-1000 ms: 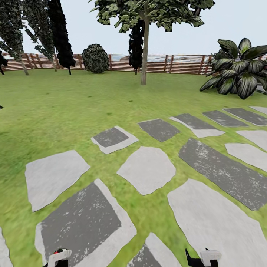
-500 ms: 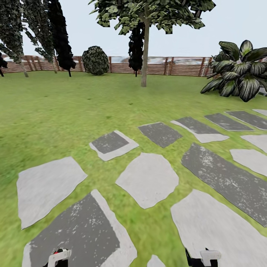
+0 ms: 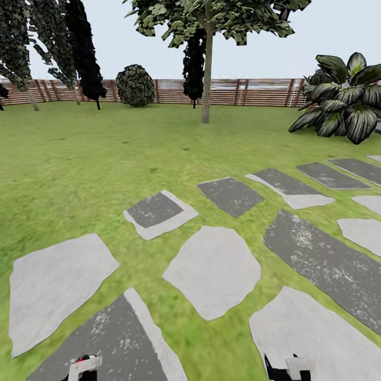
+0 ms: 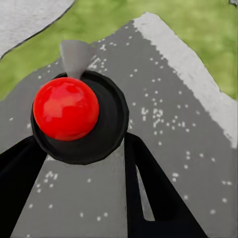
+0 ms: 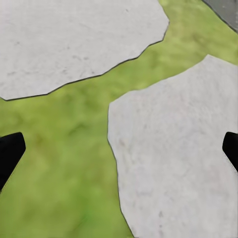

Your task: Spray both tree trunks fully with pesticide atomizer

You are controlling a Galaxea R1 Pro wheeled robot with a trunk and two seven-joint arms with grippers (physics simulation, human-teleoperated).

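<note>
My left gripper [image 4: 79,144] is shut on the pesticide atomizer [image 4: 67,116], whose red top and dark round body sit between the two black fingers above a dark paving slab. In the head view the left gripper [image 3: 84,368] and the right gripper [image 3: 290,368] peek in at the bottom edge. The right gripper [image 5: 121,148] is open, with nothing between its fingers, over pale stone and grass. One tree stands far ahead on the lawn, its pale straight trunk [image 3: 206,79] under a green crown. I cannot see a second such tree.
Pale and dark stepping stones [image 3: 211,270] lie in the grass ahead and to the right. A broad-leaved plant [image 3: 344,100] stands at the right, black conifers [image 3: 84,53] and a round bush [image 3: 135,84] at the left. A brown slat fence [image 3: 254,92] closes the lawn.
The whole head view has shifted: the stones slide down and toward me, so the camera has moved forward. Both grippers keep their place in the picture.
</note>
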